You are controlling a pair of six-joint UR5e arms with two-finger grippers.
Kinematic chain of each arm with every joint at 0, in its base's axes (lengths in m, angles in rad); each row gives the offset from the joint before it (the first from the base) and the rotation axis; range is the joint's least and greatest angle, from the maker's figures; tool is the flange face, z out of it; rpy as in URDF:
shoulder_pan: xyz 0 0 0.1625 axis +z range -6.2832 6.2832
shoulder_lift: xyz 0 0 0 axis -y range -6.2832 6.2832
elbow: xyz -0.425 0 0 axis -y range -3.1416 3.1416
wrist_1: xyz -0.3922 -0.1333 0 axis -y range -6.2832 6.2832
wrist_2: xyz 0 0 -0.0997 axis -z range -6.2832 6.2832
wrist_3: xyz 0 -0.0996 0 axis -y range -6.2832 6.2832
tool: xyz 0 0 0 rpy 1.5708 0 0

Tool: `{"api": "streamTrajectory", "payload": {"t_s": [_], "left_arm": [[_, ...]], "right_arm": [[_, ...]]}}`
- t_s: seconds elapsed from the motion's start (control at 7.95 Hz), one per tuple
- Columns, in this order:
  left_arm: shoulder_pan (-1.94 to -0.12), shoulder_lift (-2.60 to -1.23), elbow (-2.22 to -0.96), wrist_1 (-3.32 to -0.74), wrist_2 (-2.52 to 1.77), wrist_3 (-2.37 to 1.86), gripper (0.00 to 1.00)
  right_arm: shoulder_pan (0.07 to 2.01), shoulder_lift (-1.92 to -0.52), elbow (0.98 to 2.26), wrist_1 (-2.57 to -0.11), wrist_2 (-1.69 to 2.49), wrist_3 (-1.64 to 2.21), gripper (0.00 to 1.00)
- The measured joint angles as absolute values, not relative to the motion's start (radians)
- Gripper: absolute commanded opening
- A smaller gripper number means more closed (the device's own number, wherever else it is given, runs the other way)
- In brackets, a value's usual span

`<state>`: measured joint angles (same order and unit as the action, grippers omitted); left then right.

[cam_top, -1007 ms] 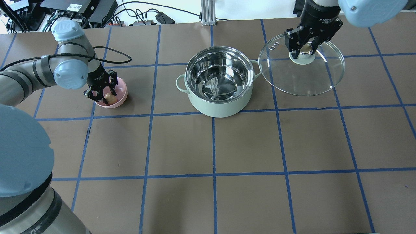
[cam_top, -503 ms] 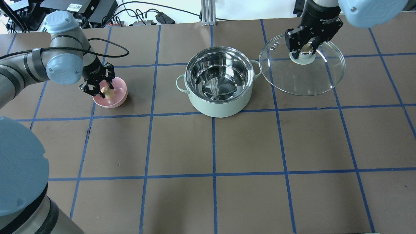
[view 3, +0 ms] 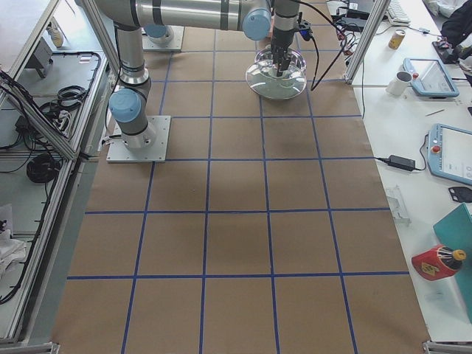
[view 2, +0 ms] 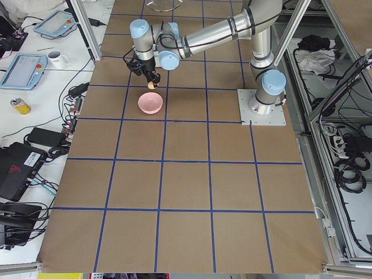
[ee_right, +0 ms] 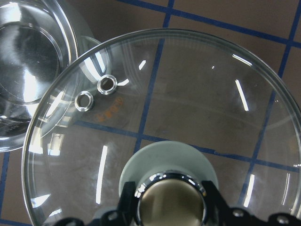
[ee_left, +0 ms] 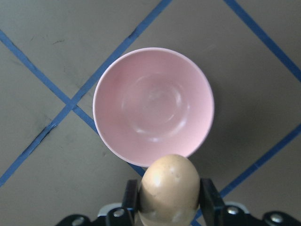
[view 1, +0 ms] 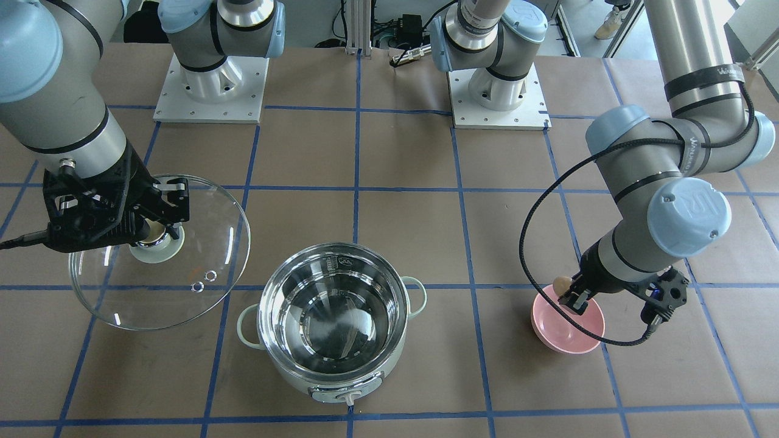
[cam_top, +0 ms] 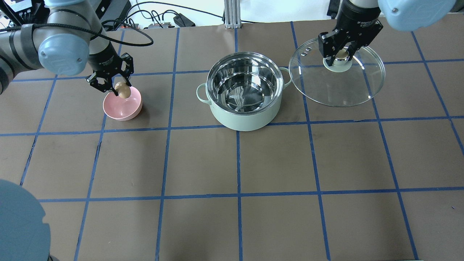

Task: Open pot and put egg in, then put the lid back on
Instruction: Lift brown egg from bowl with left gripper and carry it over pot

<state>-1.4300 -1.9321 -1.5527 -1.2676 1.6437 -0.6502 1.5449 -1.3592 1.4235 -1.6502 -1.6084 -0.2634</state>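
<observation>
Left wrist-mounted view, bottom centre: left gripper (ee_left: 169,200) clamps the egg (ee_left: 169,183) across its middle (fragile and smooth, I judge), while right gripper (ee_right: 170,202) pinches the lid (ee_right: 188,103) at its centre.

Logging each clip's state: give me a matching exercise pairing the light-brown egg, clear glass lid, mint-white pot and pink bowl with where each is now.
1. small light-brown oval egg
2. round clear glass lid
3. round mint-white steel-lined pot
4. small pink bowl

A. uncovered, steel inside bare
B. held by its knob in the right tool, beside the pot
C. empty, on the table by the left tool
D. pinched in the left tool

Pairs: 1-D; 2-B; 3-A; 4-C
</observation>
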Motion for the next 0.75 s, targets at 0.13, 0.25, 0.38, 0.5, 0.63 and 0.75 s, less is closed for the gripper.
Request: {"api": "streamTrajectory", "payload": {"t_s": [0.13, 0.25, 0.38, 0.5, 0.63, 0.75], "left_arm": [[-1.479, -1.91, -1.527, -1.276, 1.642, -0.614, 0.0], [-1.532, -1.893, -1.507, -1.279, 1.639, -0.589, 0.0], [-1.585, -1.885, -1.496, -1.277, 1.633, -0.573, 0.0], [-1.627, -1.885, -1.484, -1.272, 1.608, -0.56, 0.0], [-1.654, -1.891, -1.464, -1.268, 1.563, -0.538, 0.0], [-1.672, -1.9, -1.441, -1.268, 1.502, -0.512, 0.0]], "right_arm": [[1.545, -1.359, 1.424, -1.649, -1.607, -0.263, 0.0], [1.545, -1.359, 1.424, -1.648, -1.604, -0.263, 0.0], [1.545, -1.359, 1.424, -1.648, -1.603, -0.262, 0.0], [1.545, -1.359, 1.424, -1.648, -1.602, -0.262, 0.0], [1.545, -1.359, 1.424, -1.648, -1.601, -0.262, 0.0], [1.545, -1.359, 1.425, -1.647, -1.6, -0.261, 0.0]]}}
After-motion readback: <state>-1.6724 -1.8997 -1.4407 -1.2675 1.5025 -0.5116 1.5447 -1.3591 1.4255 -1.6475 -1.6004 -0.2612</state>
